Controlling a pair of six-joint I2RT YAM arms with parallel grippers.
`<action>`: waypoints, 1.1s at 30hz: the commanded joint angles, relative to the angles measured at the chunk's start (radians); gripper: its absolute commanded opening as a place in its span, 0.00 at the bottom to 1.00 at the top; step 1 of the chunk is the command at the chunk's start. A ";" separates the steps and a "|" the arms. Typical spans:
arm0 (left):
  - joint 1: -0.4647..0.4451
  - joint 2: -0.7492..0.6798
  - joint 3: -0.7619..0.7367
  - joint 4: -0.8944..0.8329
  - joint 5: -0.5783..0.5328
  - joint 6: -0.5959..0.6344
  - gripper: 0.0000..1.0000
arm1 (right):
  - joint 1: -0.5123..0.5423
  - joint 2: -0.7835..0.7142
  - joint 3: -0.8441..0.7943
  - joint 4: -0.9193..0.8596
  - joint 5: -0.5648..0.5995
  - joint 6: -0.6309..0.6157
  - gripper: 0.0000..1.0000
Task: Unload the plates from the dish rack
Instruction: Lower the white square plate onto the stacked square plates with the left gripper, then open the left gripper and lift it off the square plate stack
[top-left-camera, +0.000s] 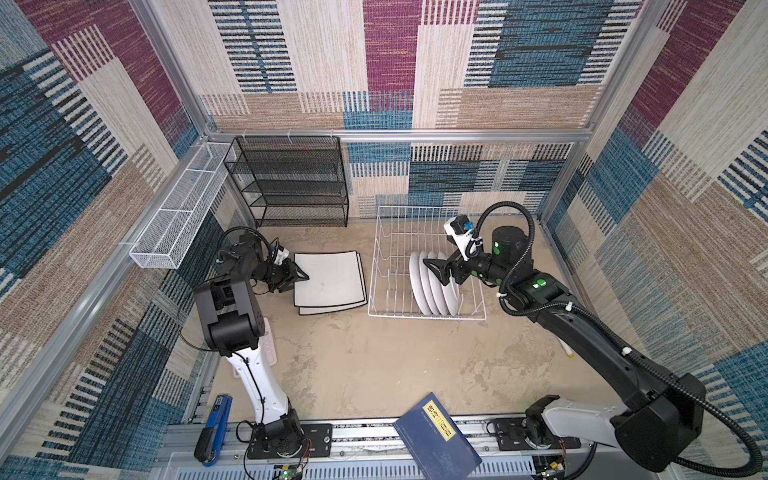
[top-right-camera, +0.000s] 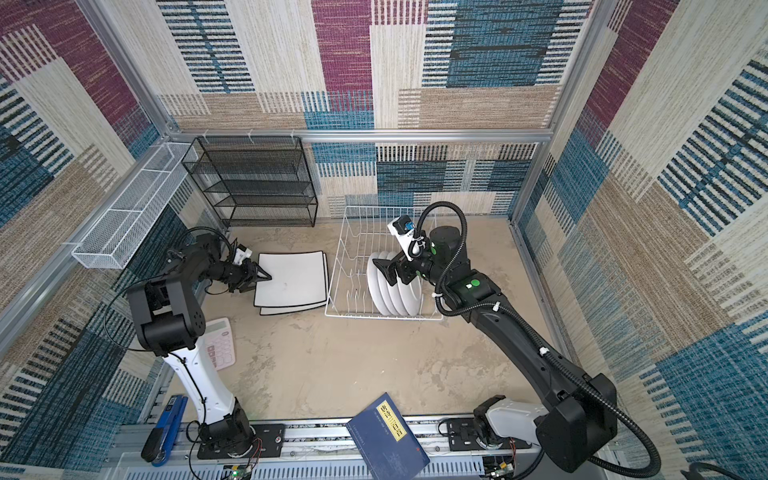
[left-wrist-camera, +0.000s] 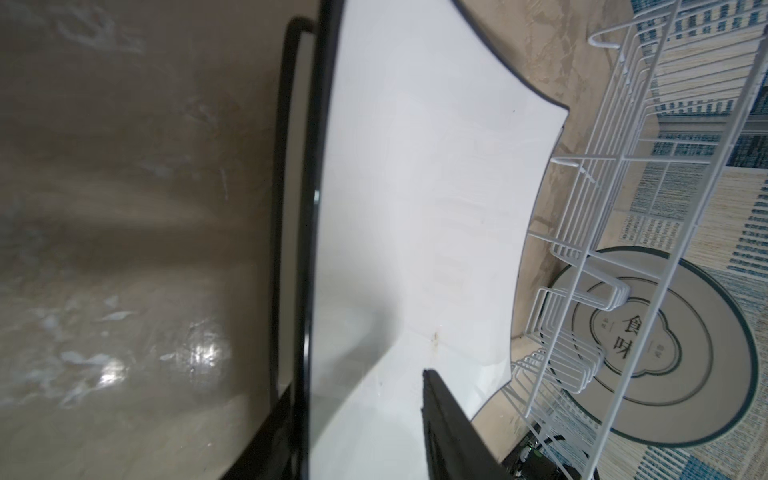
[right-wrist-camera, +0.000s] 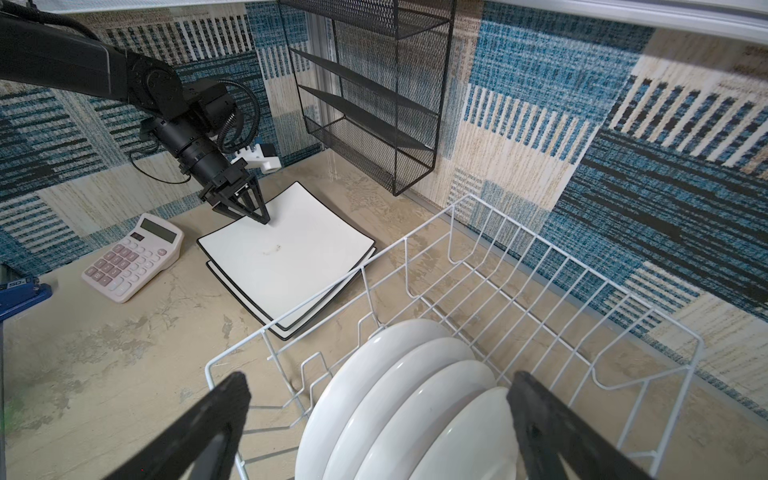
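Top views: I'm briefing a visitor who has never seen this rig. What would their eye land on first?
Probably the row of round white plates standing on edge in the white dish rack, with the right claw open over them. Next, the two stacked square plates left of the rack, the left claw at their edge.

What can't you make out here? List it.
Left gripper: open or shut unclear in both top views, tiny there; left wrist view shows both fingers, a gap between them.
Lower square plate: top plate covers all but its rim.
Calculator: left arm hides most, in a top view.
Book title: too small.
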 joint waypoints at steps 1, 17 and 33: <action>0.000 0.004 0.012 -0.018 -0.025 0.011 0.45 | 0.000 -0.001 0.002 0.010 -0.005 0.004 0.99; -0.001 -0.102 0.006 -0.021 -0.102 -0.009 0.59 | 0.000 -0.006 -0.002 0.017 0.022 0.013 0.99; -0.112 -0.547 -0.055 0.017 -0.094 -0.064 0.80 | 0.001 -0.075 -0.070 0.126 0.232 0.046 0.99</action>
